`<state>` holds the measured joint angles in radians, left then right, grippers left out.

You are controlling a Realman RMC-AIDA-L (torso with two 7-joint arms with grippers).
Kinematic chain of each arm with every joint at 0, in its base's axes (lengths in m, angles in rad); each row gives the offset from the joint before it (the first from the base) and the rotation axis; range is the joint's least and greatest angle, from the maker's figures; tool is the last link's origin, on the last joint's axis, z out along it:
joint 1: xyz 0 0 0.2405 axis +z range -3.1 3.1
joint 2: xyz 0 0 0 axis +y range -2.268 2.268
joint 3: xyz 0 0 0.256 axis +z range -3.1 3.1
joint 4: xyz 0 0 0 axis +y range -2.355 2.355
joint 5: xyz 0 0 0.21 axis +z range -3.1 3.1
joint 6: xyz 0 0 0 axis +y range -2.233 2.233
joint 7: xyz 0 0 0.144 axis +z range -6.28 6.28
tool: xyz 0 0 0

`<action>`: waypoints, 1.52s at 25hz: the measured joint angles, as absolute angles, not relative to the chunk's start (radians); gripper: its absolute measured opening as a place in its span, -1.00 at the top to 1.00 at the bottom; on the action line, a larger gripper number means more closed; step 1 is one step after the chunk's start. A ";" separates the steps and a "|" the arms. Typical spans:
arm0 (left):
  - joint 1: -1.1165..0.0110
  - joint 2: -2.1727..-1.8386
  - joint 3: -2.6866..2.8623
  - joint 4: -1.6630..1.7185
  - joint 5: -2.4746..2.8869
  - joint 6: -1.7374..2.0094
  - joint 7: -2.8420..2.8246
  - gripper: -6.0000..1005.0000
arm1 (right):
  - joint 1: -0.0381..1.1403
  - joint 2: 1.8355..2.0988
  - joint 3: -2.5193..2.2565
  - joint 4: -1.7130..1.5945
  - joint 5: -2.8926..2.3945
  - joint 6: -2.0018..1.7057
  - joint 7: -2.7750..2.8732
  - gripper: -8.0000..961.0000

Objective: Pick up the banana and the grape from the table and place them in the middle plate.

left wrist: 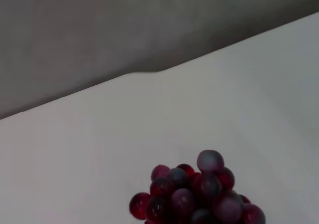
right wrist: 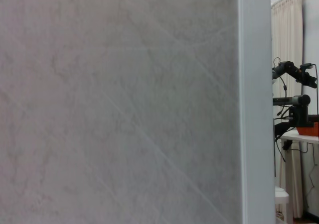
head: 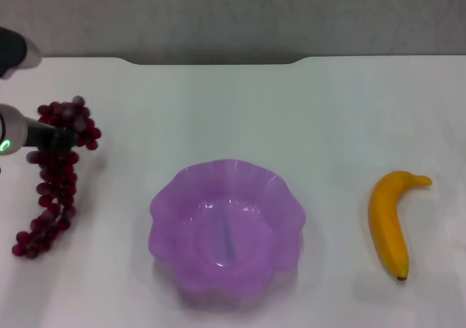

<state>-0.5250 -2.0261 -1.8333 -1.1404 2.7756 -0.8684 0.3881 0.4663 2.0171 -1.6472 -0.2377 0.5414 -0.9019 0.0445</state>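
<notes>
Left gripper (head: 62, 137) at grape (head: 54, 175) bunch top, near table (head: 233, 109) left edge; fingers closed on it. Grapes already gripped and lifted; carry to middle plate (head: 164, 211). Banana (head: 389, 222) near right edge.

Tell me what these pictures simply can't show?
- Left gripper, head view: at the grape bunch's top, arm cut by the edge.
- Right gripper: in no view; its wrist camera faces a wall.
- Grape, left wrist view: only the top shows.
</notes>
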 joint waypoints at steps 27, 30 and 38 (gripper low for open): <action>-0.493 -2.030 -1.807 -1.849 2.689 -1.368 0.512 0.44 | 0.455 2.016 -1.647 -0.238 0.541 -0.902 0.045 -0.83; -0.488 -2.030 -1.782 -1.919 2.654 -1.400 0.513 0.44 | 0.455 2.016 -1.647 -0.238 0.541 -0.902 0.045 -0.83; -0.462 -2.031 -1.700 -1.944 2.574 -1.417 0.527 0.46 | 0.458 2.016 -1.647 -0.238 0.541 -0.902 0.045 -0.83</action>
